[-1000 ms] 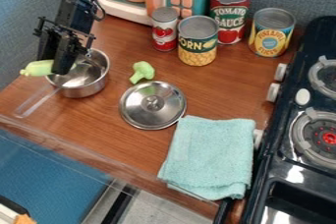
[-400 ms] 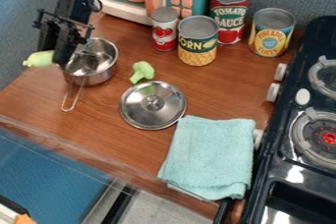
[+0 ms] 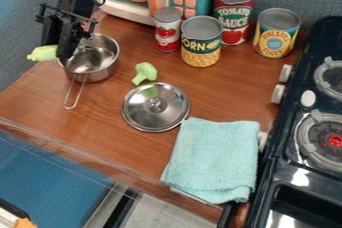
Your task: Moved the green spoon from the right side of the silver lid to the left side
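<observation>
Clasping the green spoon [image 3: 43,53], whose blunt end pokes out toward the desk's [image 3: 107,122] left edge, the pincer [image 3: 57,52] hangs at the rim of the silver pot [image 3: 100,69]. The spoon is well left of the silver lid [image 3: 148,114], which lies mid-desk. Green broccoli [image 3: 144,73] sits between pot and lid, near both. Three cans and a smaller one line the back edge by the toy microwave [image 3: 127,9]; a teal towel [image 3: 214,157] lies at the front right corner, beside the stove [image 3: 294,172].
</observation>
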Tool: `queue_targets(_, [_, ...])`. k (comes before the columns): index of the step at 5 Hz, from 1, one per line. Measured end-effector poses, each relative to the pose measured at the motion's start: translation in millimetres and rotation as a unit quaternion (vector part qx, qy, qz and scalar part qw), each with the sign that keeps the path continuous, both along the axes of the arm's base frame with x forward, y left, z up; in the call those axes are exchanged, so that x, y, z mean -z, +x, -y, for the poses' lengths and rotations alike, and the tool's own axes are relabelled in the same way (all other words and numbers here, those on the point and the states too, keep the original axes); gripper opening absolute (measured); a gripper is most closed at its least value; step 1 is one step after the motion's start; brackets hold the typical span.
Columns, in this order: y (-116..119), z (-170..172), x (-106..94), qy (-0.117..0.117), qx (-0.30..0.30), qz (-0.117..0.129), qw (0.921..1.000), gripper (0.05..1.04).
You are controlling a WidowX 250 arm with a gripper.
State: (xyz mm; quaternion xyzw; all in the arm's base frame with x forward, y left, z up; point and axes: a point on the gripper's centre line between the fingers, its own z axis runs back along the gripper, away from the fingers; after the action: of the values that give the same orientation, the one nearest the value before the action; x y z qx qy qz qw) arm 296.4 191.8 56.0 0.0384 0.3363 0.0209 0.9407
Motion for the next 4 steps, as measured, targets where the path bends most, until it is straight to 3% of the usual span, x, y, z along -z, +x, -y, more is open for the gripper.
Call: queue_targets(4, [11,-31,9.7,0.014,-0.071,0.009,0.9973,0.379])
